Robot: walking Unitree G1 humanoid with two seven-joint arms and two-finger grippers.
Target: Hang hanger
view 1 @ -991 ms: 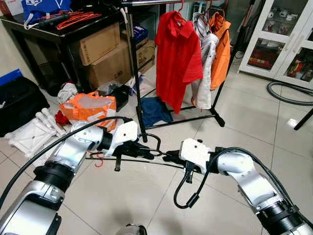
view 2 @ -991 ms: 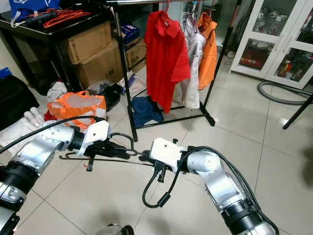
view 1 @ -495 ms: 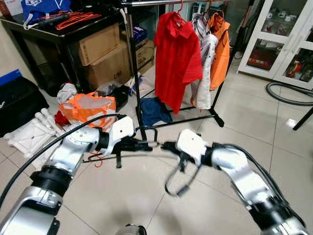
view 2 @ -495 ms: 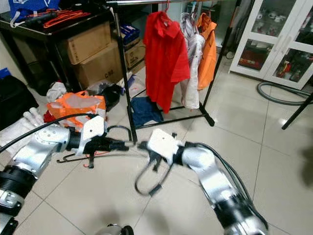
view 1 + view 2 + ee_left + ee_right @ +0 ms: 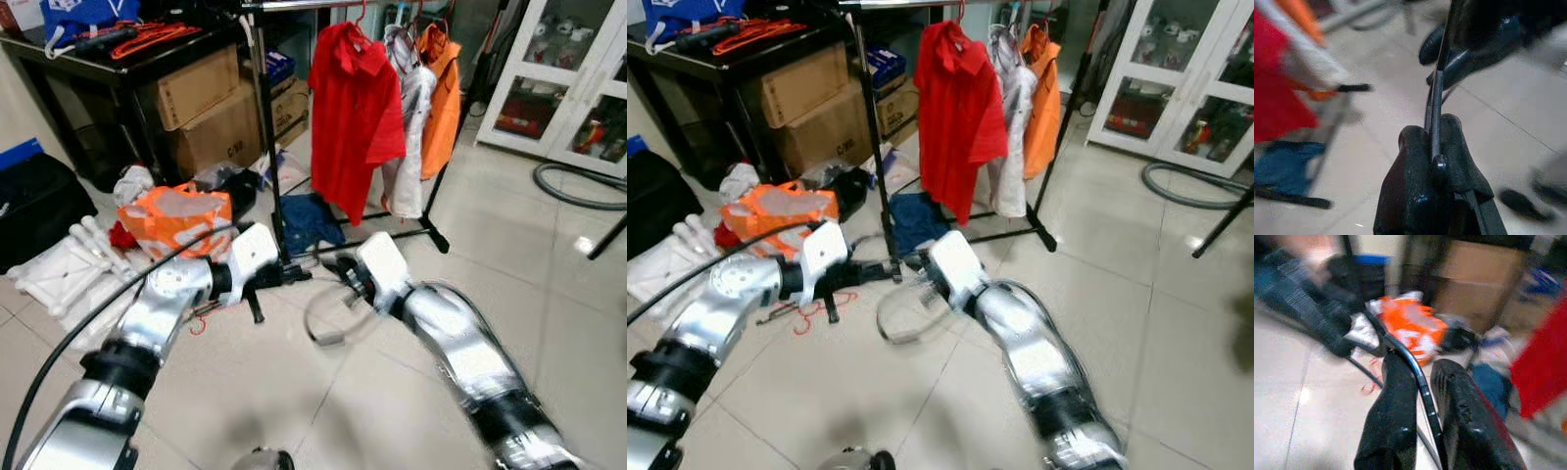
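Here the black hanger [image 5: 1436,93] is held up in front of the robot, between both arms, just short of the garment rack [image 5: 266,127]. The left tool [image 5: 1431,147] is clamped on the hanger's wire, its two fingers pressed together around it. The right tool [image 5: 1422,382] has the wire running between its fingers, touching them, though blur hides whether they grip. A red shirt [image 5: 355,113] hangs on the rack beyond; an orange bag [image 5: 176,215] lies on the tiled floor [image 5: 392,392]
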